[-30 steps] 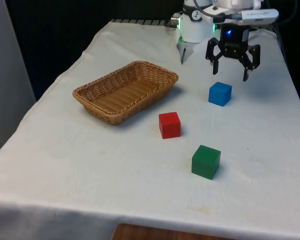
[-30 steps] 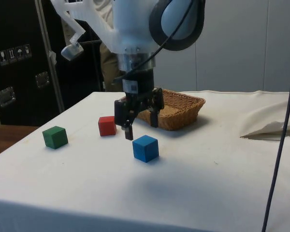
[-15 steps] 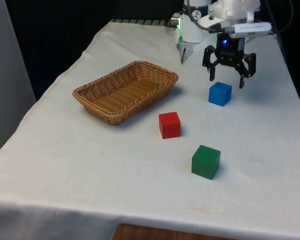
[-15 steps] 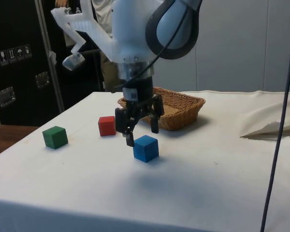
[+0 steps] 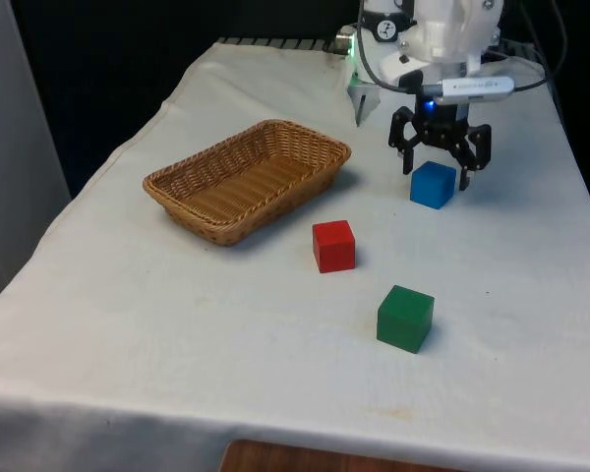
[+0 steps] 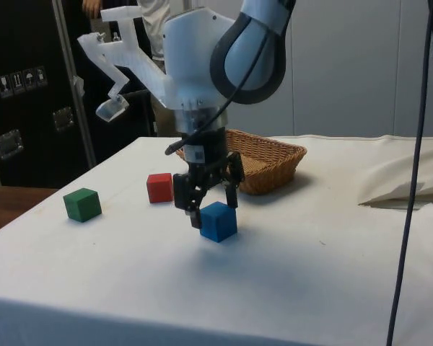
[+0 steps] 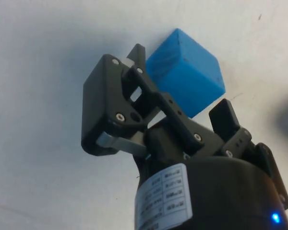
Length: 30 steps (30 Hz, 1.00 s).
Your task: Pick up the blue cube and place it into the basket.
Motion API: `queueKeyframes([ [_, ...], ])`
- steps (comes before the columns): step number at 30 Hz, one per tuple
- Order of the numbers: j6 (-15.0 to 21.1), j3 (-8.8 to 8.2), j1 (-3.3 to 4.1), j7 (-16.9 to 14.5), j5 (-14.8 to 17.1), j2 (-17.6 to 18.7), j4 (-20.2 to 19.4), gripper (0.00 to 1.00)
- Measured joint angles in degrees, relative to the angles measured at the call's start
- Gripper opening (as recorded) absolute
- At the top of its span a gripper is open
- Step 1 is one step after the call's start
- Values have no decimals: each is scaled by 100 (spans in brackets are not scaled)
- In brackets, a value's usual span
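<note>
The blue cube rests on the white cloth, to the front view's right of the basket. My gripper is open and low over the cube, one finger on each side of its upper part. In the side view the gripper straddles the blue cube, with the fingertips short of the cloth. The wrist view has the blue cube between the spread fingers, turned at an angle to them. The wicker basket holds nothing.
A red cube and a green cube lie nearer the front edge, away from the gripper. In the side view the red cube and green cube are beside the arm. A person stands behind the table.
The gripper has come down and shifted to the front view's left, from above and behind the blue cube to straddling it. It stays open. The cubes have not moved.
</note>
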Motion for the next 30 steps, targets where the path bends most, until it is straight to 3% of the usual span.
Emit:
queueKeyframes([
  [17, -11, -46, 0, -29, 0, 40, -6, 97],
  [20, -11, -46, 0, -29, 0, 40, -6, 69],
  [21, -11, -46, 0, -29, 0, 40, -6, 69],
  [24, -17, -46, 0, -29, 0, 40, -6, 34],
  [25, -17, -46, 0, -29, 0, 40, -6, 14],
  [26, -17, -46, 0, -29, 0, 40, -6, 3],
  [30, -17, -46, 0, -29, 0, 40, -6, 1],
])
